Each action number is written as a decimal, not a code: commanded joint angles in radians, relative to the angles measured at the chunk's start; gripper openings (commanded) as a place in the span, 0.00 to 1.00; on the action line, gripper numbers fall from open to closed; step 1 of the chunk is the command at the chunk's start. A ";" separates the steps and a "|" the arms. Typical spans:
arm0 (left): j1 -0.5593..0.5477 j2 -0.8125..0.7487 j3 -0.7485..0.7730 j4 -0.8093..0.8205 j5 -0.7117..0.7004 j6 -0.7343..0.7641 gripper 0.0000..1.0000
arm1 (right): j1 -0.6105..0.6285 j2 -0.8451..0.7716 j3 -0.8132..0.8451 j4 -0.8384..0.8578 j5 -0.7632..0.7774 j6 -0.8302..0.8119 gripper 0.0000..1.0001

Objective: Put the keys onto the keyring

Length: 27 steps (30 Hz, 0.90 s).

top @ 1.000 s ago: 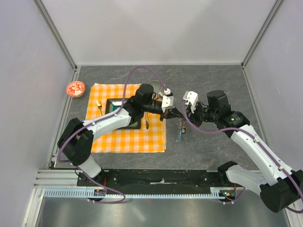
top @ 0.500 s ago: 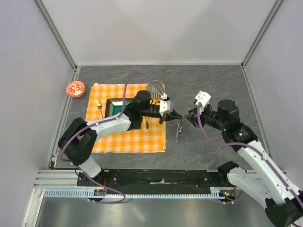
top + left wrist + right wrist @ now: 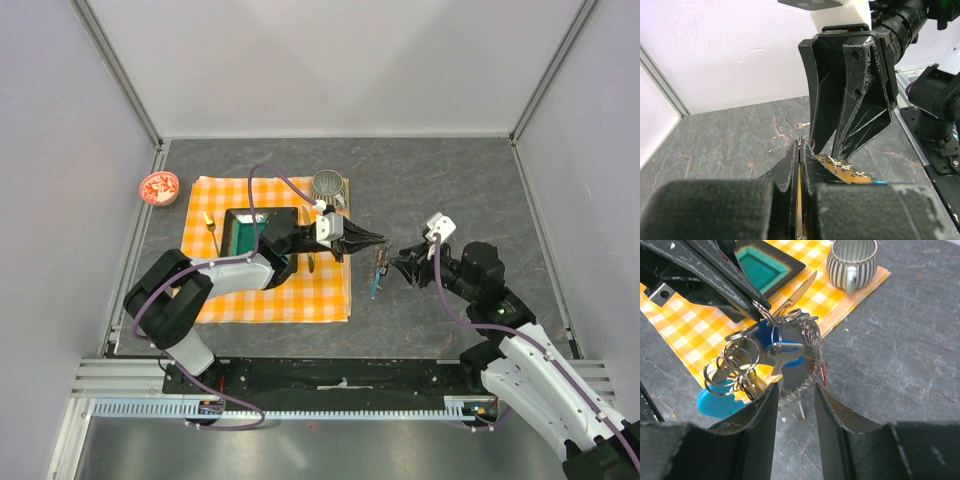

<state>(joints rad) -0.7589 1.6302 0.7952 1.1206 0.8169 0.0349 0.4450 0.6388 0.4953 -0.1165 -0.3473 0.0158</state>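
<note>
Left claw [image 3: 758, 305]: pinched tight together on one wire ring at the top of the keyring [image 3: 772, 340], so you've got the whole bunch dangling off its tip.
Right claw [image 3: 795, 402]: fingers apart, sitting right below the bunch in its own camera. A bit of chain hangs into the gap, but nothing looks clamped.
Keyring spot: hanging between your two claws, just past the right edge of the cloth. Can't tell if the lowest bit touches the table [image 3: 450, 190].
Keys [image 3: 784, 352]: a silver one with a blue head sits mid-bunch, and some yellowish ones hang lower left, next to the blue tag [image 3: 715, 402].
Loose key [image 3: 799, 125]: small silver one lying on the grey table beyond both claws, seen from the left wrist.
Cloth [image 3: 270, 290]: orange check, with a green dish [image 3: 240, 232] on it and a ribbed cup [image 3: 328, 184] at its far right corner.
Bowl [image 3: 158, 187]: red and white, off the cloth at far left, well apart from the rest.
</note>
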 commanded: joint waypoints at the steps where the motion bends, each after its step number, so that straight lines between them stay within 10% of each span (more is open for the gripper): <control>1: 0.000 0.002 0.002 0.159 -0.015 -0.056 0.02 | 0.001 -0.001 0.005 0.109 -0.035 0.006 0.42; 27: 0.001 -0.004 0.026 0.081 -0.009 -0.043 0.02 | 0.001 0.010 0.060 0.196 -0.032 -0.062 0.41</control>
<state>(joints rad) -0.7589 1.6302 0.7952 1.1461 0.8165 0.0063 0.4450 0.6548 0.5014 0.0376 -0.3866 -0.0227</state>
